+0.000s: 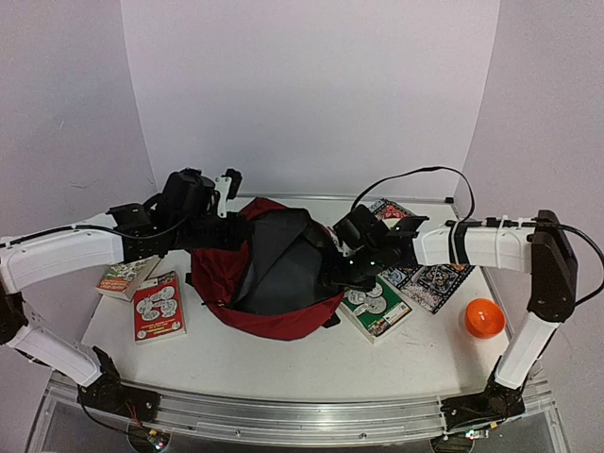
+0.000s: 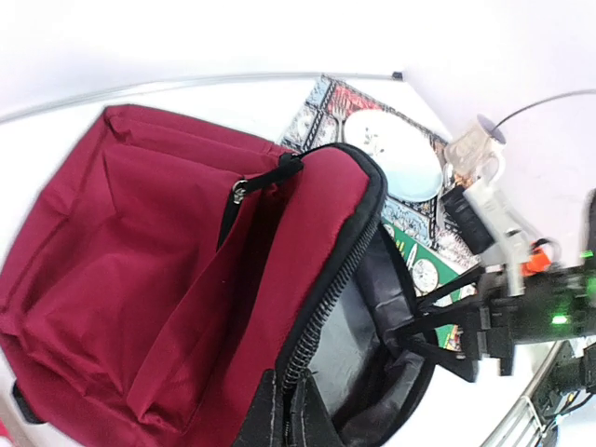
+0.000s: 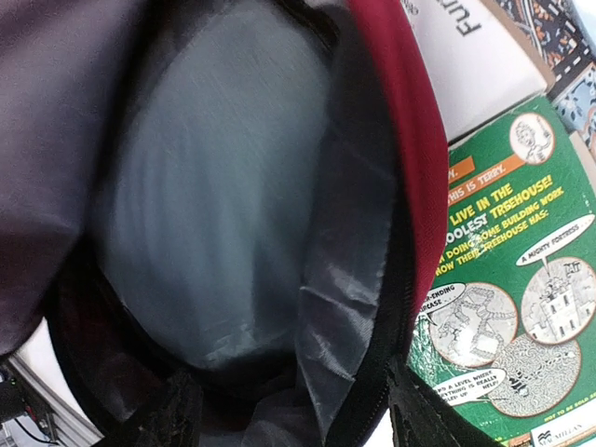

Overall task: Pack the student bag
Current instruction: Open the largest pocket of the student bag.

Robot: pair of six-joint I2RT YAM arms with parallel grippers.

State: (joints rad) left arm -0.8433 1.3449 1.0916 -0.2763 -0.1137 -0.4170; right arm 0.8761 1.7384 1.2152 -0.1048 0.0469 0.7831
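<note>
The dark red bag [image 1: 283,319] lies in the middle of the table [image 1: 283,363], between the two arms. Its main zip is undone and the grey lining shows. The left gripper [image 2: 282,416] is at the bag's far left rim. Its fingers look drawn narrow, pinched on the zip edge, which runs straight down into them in the left wrist view. The right gripper [image 3: 298,414] is at the opposite rim with its jaws wide, one finger over the lining and the other outside, and the red edge and black zip pass between them. A green book [image 3: 503,279] lies just beside that rim. A black-and-white patterned placemat [image 1: 434,281] lies past it, and an orange bowl [image 1: 483,319] sits further right. A red book [image 1: 158,307] lies just left of the bag
</note>
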